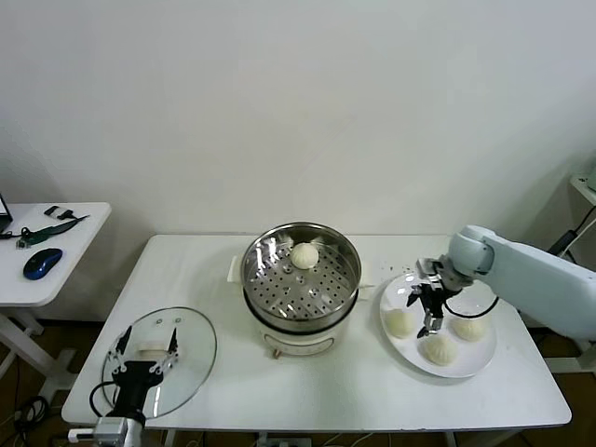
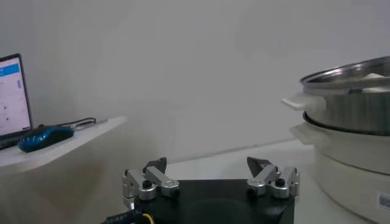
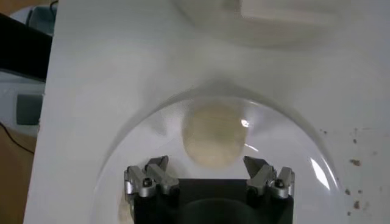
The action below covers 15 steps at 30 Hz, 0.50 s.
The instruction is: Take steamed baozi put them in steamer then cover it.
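Observation:
The steamer (image 1: pixel 301 270) stands mid-table and holds one baozi (image 1: pixel 304 255) at its far side. Three baozi (image 1: pixel 399 322), (image 1: pixel 468 327), (image 1: pixel 440 349) lie on the white plate (image 1: pixel 475 358) at the right. My right gripper (image 1: pixel 426 307) hangs open over the plate, between the two farther buns. In the right wrist view it (image 3: pixel 207 164) is open, with one baozi (image 3: pixel 214 134) just ahead of its fingertips. The glass cover (image 1: pixel 191 349) lies flat at the front left. My left gripper (image 1: pixel 145 352) is open above it, near its white handle (image 1: pixel 153 345).
A side table (image 1: pixel 56 251) at the far left carries a blue mouse (image 1: pixel 42 263) and small tools. The left wrist view shows the left gripper (image 2: pixel 210 165), the steamer (image 2: pixel 356 91) at the right and the mouse (image 2: pixel 46 137). The table's front edge is close to the cover.

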Tool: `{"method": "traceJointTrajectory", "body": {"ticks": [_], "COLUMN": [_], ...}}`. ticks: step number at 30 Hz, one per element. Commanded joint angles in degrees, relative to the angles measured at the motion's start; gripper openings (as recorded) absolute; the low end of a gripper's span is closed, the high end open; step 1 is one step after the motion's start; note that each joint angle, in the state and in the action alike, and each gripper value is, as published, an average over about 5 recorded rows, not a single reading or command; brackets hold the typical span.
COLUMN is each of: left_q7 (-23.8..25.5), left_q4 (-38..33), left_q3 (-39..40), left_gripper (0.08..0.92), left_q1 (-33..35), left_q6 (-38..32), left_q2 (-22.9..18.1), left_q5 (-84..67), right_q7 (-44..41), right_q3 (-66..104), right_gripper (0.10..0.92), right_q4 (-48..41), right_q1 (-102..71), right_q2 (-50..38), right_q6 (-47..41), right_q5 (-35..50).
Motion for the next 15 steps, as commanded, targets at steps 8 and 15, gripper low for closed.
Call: {"method": "traceJointTrajectory", "body": {"ticks": [8, 15], "left_q7": [0.0, -0.1], "left_q4": [0.2, 0.3], "left_q3": [-0.4, -0.4], "left_gripper": [0.823, 0.823], "left_q1": [0.2, 0.2], "left_q6": [-0.2, -0.3], "left_q2": [0.1, 0.1], "left_q5": [0.1, 0.1], "right_q7": [-0.6, -1.1], "right_q3": [2.4, 1.9], "right_gripper": [0.823, 0.752], "right_q4": [-4.5, -3.9], "right_q1": [-3.4, -2.9], "right_q2": [4.5, 3.7], "right_q6": [0.1, 0.4], "right_q5": [-1.5, -1.4]}}
